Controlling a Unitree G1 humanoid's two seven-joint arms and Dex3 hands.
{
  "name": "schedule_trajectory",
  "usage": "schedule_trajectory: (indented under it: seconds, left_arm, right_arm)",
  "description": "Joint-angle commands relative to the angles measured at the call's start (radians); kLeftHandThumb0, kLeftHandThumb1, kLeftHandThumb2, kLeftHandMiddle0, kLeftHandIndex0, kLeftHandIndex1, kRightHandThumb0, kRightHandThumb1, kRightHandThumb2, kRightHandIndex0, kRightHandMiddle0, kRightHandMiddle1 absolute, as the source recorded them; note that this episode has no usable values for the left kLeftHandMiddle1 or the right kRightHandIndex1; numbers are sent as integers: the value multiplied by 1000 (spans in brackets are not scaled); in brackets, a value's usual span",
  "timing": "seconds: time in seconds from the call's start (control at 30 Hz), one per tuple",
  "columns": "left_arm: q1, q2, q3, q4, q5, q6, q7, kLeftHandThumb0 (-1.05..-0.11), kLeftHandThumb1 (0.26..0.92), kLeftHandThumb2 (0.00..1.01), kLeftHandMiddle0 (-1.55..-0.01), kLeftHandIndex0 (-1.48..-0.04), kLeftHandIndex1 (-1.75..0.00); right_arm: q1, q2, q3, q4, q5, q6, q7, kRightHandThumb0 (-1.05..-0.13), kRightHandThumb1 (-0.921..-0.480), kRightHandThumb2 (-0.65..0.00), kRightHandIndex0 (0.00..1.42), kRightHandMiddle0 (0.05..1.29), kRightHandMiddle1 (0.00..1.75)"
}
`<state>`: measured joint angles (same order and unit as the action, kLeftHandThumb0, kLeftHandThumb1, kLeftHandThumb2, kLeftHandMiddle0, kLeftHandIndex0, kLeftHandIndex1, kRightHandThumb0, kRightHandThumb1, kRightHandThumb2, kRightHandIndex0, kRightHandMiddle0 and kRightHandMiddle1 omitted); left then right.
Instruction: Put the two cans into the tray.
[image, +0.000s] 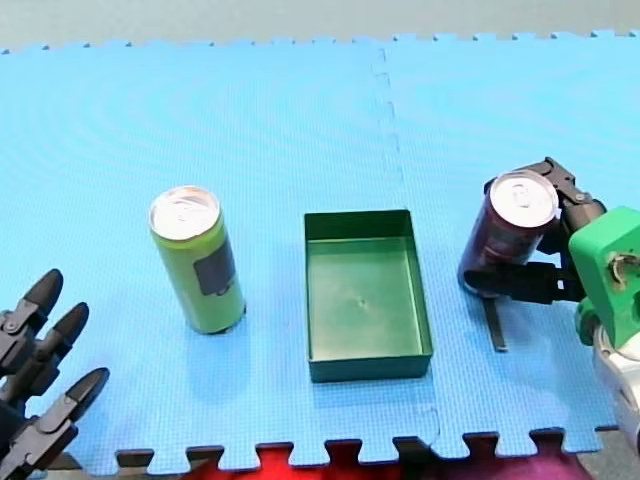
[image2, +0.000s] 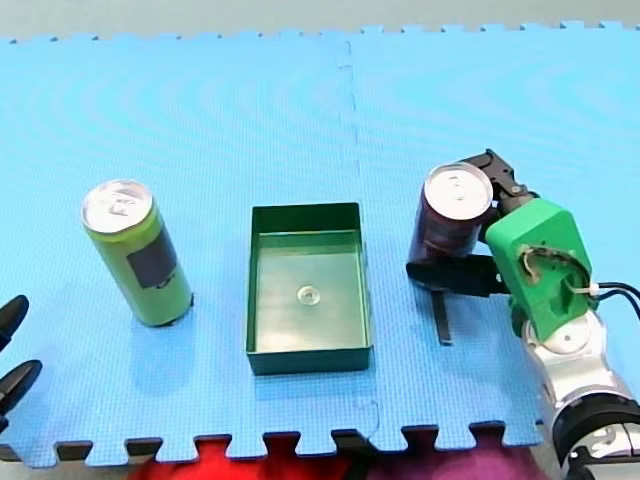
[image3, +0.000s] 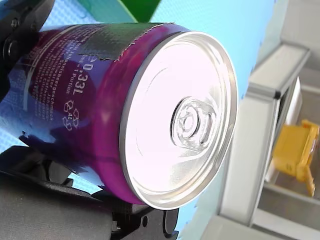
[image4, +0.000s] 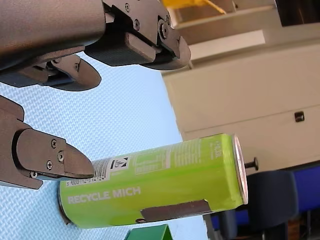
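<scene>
A purple can (image2: 452, 215) stands on the blue mat just right of the green tray (image: 368, 368), leaning slightly. My right hand (image: 522, 235) is shut on it, with fingers (image: 560, 185) behind its top and another finger across its lower front. The first wrist view shows this purple can (image3: 100, 100) close up, silver lid facing the camera. A lime-green can (image: 200, 262) stands upright to the left of the tray, apart from it. My left hand (image: 55, 345) is at the near left corner, short of the green can, holding nothing. The green can (image4: 155, 185) lies beyond dark fingertips (image4: 60, 157) in the second wrist view.
The tray is a shallow, open rectangle with nothing in it. A thin dark strip (image: 497, 325) lies on the mat in front of the purple can. The mat's jigsaw front edge (image: 330, 455) runs close to the tray, with red and purple material beyond it.
</scene>
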<state>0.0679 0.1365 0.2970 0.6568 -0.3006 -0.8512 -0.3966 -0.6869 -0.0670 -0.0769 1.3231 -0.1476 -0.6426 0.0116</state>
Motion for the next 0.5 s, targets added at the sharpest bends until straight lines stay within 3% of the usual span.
schedule_trajectory:
  seconds: [0.0,0.17,0.3,0.47]
  left_arm:
    - [-3,5,5,5,-7,-5,-3,-1048,921,171,-444,-392,-4]
    - [-8,5,8,13,-13,-5,-12,-1048,921,168,-445,-393,-3]
    - [-12,5,11,24,-19,-8,-23,-1048,921,164,-445,-393,-3]
    - [-14,5,12,27,-21,-7,-27,-1048,921,158,-447,-397,-4]
  right_arm:
    - [-5,-5,-18,0,22,23,16,-292,-858,-31,880,522,1746]
    - [-20,3,-48,-10,69,59,73,-292,-861,-27,889,527,1746]
    - [-39,16,-81,-25,122,84,130,-289,-859,-22,897,532,1746]
    - [-44,26,-93,-66,153,50,166,-283,-853,-15,907,539,1746]
